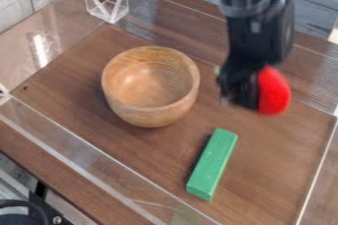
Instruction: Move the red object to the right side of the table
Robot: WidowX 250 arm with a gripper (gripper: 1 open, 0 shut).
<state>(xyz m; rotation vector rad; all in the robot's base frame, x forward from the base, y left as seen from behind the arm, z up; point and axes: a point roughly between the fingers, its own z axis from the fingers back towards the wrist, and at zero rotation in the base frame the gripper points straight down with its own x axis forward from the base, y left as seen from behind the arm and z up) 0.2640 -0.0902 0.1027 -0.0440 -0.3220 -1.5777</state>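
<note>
The brown wood-grain table [93, 135] sat inside low clear acrylic walls, with pale planks behind it, and no brand, label or legible writing showed anywhere in the blurred view. The black gripper [251, 89] was clamped shut on the red object [272, 92], holding it off the surface over the right part of the table, to the right of the wooden bowl [150, 87] and above the far end of the long green block [212, 163]. A small clear acrylic stand [105, 3] stood at the far left corner.
</note>
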